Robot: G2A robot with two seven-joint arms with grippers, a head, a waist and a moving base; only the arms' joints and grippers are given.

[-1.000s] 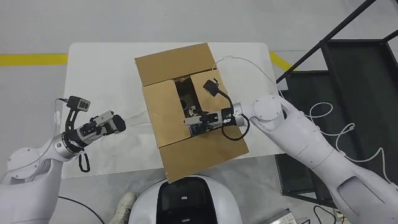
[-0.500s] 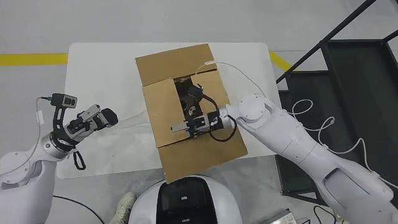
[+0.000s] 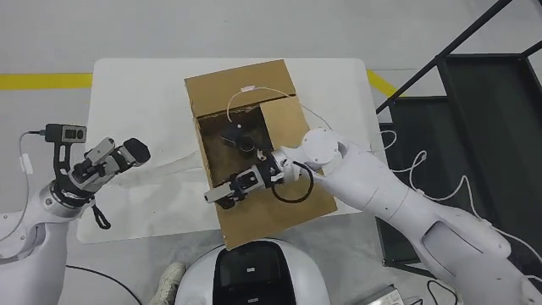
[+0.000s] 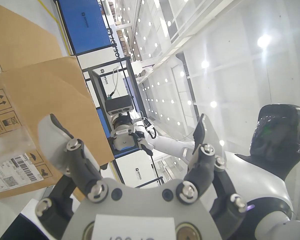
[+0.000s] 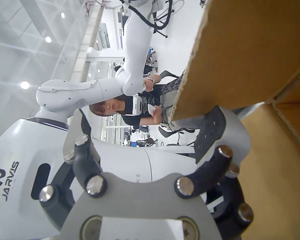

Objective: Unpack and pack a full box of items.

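Box (image 3: 254, 85) sits mid-table (image 3: 135, 85), top partly open, with dark items (image 3: 239, 140) in the gap; can't tell what they are. Right gripper (image 3: 224, 191) is at the box's 7 o'clock corner with fingers spread and nothing clamped. In the right wrist view one pad (image 5: 210, 136) is touching the free corner of the side flap (image 5: 240, 38). Left gripper (image 3: 127, 154) hangs well off at the box's 9 o'clock, fingers wide apart, empty. My read: corrugated flap is light, stiff across the panel, hinges on its crease and will likely spring back. Push or pinch along the free edge near mid-span, not the corner, which crushes. The full box probably carries weight but may skid on the table, so brace it.
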